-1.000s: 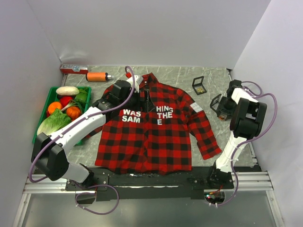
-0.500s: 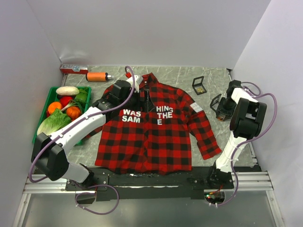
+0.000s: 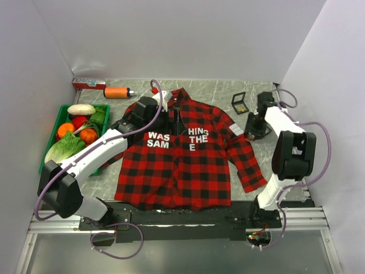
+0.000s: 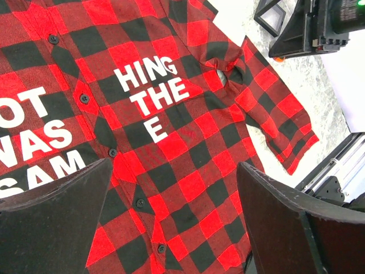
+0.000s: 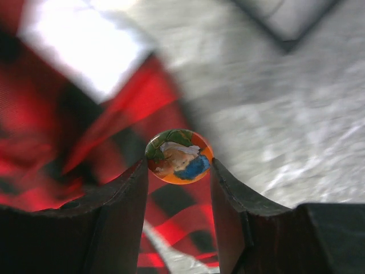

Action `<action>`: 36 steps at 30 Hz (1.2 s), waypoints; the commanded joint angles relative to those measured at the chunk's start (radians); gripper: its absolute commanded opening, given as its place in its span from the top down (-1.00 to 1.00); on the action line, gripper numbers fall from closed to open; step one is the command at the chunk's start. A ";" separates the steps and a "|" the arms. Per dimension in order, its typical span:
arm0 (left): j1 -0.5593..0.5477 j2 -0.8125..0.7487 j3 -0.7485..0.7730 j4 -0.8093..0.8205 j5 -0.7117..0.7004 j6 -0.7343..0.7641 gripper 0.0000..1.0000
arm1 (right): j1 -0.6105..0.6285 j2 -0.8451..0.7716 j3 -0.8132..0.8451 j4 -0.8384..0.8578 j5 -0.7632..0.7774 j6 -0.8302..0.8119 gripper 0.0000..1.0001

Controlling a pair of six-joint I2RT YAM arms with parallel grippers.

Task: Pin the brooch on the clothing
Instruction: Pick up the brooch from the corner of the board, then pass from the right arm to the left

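My right gripper [image 5: 178, 164] is clenched on the brooch [image 5: 179, 155], a round, glossy piece with an orange, green and blue face, pinched by its edges. It hangs over the sleeve side of the plaid shirt [image 3: 188, 165], near a white patch [image 3: 236, 129] whose print is unreadable. My left gripper [image 4: 175, 165] is spread wide above the chest, grasping nothing.

Judgement: carry the brooch inward to flat fabric, keep it level, press pin side down. The left could brace the cloth.

Lettering [image 3: 174, 139] reads "WAS / SAM", "HING THE E". The left wrist view adds "OT".

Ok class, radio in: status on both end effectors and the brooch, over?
Left end effector open above shirt. Right end effector shut on brooch, over sleeve edge. Nothing in the way.
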 commanded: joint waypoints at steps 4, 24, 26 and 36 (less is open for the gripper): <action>-0.001 -0.012 0.030 0.030 0.017 0.044 -0.93 | 0.158 -0.145 0.055 -0.024 -0.119 0.056 0.29; 0.085 -0.084 -0.023 0.030 0.423 0.398 -0.93 | 0.498 -0.102 0.015 0.150 -0.700 0.025 0.31; 0.085 -0.089 -0.017 -0.001 0.518 0.442 -0.93 | 0.499 -0.114 0.020 0.130 -0.742 0.017 0.31; 0.091 -0.081 0.003 -0.141 0.733 0.611 -0.96 | 0.497 -0.189 -0.022 0.148 -1.026 0.065 0.31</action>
